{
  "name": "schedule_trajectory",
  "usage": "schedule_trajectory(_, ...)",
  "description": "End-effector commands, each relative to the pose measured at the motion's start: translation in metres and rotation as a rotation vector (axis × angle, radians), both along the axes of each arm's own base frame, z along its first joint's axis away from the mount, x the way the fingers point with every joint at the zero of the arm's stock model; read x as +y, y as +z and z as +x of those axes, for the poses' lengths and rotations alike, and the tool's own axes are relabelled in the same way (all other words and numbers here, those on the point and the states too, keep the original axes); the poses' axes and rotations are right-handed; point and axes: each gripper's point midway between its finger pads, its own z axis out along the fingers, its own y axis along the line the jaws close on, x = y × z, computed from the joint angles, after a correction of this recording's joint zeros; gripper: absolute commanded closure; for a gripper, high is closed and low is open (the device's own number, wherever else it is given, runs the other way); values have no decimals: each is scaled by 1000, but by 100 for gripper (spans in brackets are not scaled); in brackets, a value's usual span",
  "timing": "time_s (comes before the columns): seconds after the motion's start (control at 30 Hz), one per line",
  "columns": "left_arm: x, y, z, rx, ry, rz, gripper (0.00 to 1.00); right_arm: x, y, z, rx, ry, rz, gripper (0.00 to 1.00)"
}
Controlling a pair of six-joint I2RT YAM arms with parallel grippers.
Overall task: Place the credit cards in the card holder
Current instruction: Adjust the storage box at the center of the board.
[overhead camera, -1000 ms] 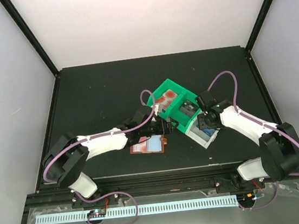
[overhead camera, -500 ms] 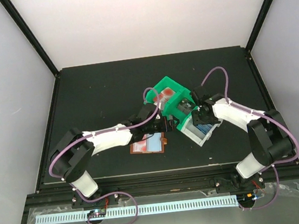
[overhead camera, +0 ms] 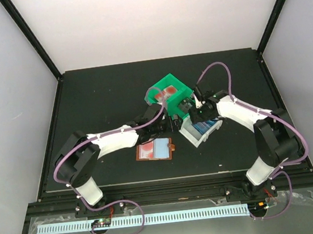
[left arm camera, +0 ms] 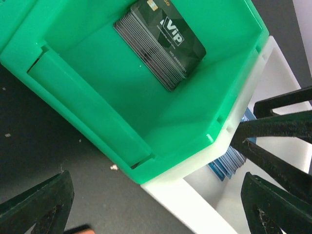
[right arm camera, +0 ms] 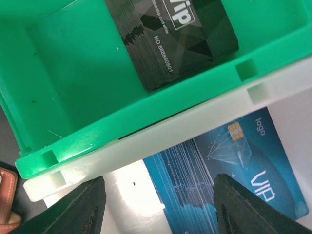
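Top view: green bin [overhead camera: 172, 81] and grey bin [overhead camera: 192, 140] are shifting back-left as both arms crowd in; holder [overhead camera: 155, 150] is lying open on the bench [overhead camera: 97, 101], unmoved. Left wrist: left gripper [left arm camera: 156, 209] is gaping wide, empty, facing dark cards [left arm camera: 161, 41]. Right wrist: right gripper [right arm camera: 156, 214] is hovering open over blue cards [right arm camera: 229, 165], apparently lining up a pick.

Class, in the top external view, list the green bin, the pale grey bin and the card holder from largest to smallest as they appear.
1. green bin
2. pale grey bin, partly hidden by the right arm
3. card holder, open; near the grey bin's visible size, so that order is unsure
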Motion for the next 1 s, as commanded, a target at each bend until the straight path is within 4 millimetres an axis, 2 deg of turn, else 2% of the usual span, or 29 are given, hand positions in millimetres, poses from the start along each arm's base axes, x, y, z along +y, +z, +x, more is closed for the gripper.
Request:
schedule_trajectory(0.0,1,6,18,-22,57,13,5,13,11,16,-61,69,12,38)
schedule_trajectory(0.13,4,-1,21,-11,83,24,5,-8,13,15,-98,62,-93,38)
schedule_trajectory(0.33,11,-15,26,10,122,61,7,-35,-6,3,-40,40,-239,38)
schedule_trajectory(0.5,15,-24,30,30,121,67,10,-38,-17,8,-20,12,-271,38)
schedule_trajectory(0.8,5,-30,33,55,53,65,10,-42,-28,12,-10,-50,-288,40)
schedule_trajectory(0.97,2,-38,35,85,52,94,10,-51,-30,13,0,-105,-334,44)
